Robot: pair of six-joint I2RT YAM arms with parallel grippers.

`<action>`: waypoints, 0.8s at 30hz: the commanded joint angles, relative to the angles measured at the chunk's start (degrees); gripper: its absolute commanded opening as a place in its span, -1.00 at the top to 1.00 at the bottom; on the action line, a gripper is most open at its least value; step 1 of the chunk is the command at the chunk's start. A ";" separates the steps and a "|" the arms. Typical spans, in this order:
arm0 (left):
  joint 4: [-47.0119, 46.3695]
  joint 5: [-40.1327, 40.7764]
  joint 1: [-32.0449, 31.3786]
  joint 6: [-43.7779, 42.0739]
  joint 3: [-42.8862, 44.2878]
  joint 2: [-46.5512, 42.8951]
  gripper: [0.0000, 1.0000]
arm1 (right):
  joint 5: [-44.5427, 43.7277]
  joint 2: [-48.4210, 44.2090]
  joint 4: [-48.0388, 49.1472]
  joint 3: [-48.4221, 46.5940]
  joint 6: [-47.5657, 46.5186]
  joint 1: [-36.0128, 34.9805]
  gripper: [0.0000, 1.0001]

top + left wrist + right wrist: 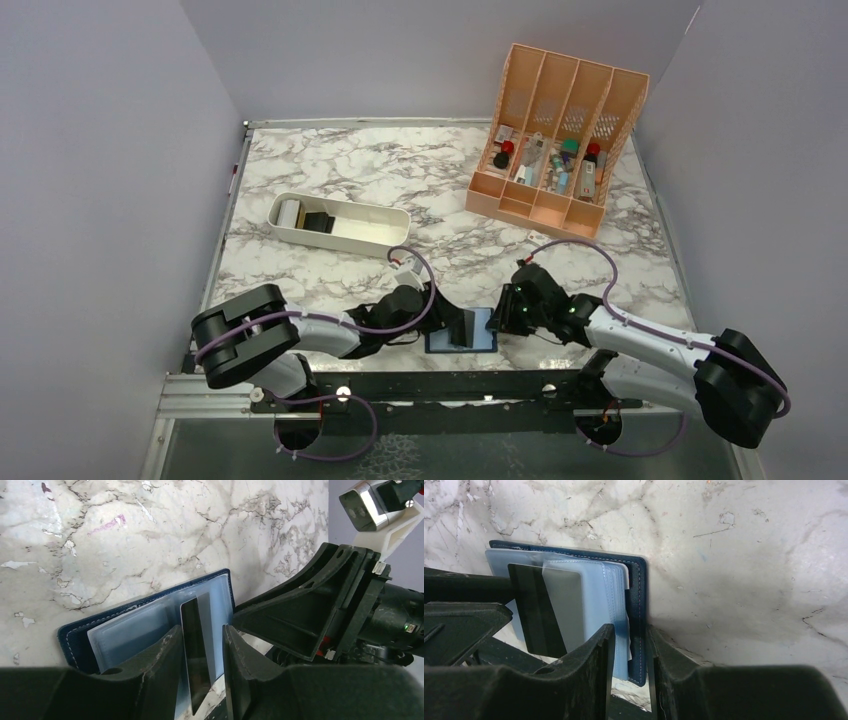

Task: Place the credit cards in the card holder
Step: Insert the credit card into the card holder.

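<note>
Found near the front edge of the marble table [350, 170], between the two arms: the card holder [75, 641], lying open with the navy cover down and the pale clear pockets up. Pinching its right border with the right gripper [630, 629], fingers pressed from both sides on the navy cover and the pocket leaves, as seen in the right wrist view. Raised at an angle from the pockets, one credit card [195, 650], dark and glossy, with a black stripe along one side and its far part under a clear leaf. Keeping the left gripper [201, 630] around this card with fingers spread, one at each side. Hard to tell from the left wrist view whether a finger touches the card or only stands just beside it. Both grippers very close together over the holder, facing each other. Farther back on the table, to the left, a white oblong tray [350, 247] with some dark flat things at its left end. To the right, well apart, an orange slotted organizer [530, 80] with small items in the compartments behind its empty front row.
</note>
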State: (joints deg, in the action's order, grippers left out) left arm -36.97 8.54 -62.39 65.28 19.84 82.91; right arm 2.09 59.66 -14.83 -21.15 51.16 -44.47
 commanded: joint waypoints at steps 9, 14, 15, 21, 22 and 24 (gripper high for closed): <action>10.76 4.29 -2.73 -3.65 1.02 -2.33 0.04 | 0.94 -2.47 -2.35 0.67 0.11 -0.27 0.33; 15.73 6.28 -3.91 -5.16 2.80 -4.43 -0.04 | 0.59 -2.57 -3.43 0.29 -0.17 -0.27 0.33; 16.61 6.36 -4.16 -5.52 3.30 -4.81 -0.05 | 0.61 -2.59 -3.40 0.28 -0.12 -0.27 0.33; 19.43 7.08 -6.32 -3.44 3.22 -5.95 -0.09 | 2.09 -3.54 -2.45 0.93 -0.56 -0.27 0.30; 19.39 7.35 -6.79 -3.04 3.01 -6.20 -0.09 | 2.65 -3.89 -1.95 1.20 -0.88 -0.27 0.30; 19.28 7.57 -7.33 -2.53 2.97 -6.44 -0.10 | 3.23 -4.29 -1.38 1.65 -0.92 -0.24 0.29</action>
State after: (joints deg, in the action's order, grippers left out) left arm -20.86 13.61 -68.31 61.49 22.87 77.73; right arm 2.98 56.88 -16.71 -20.78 50.98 -44.47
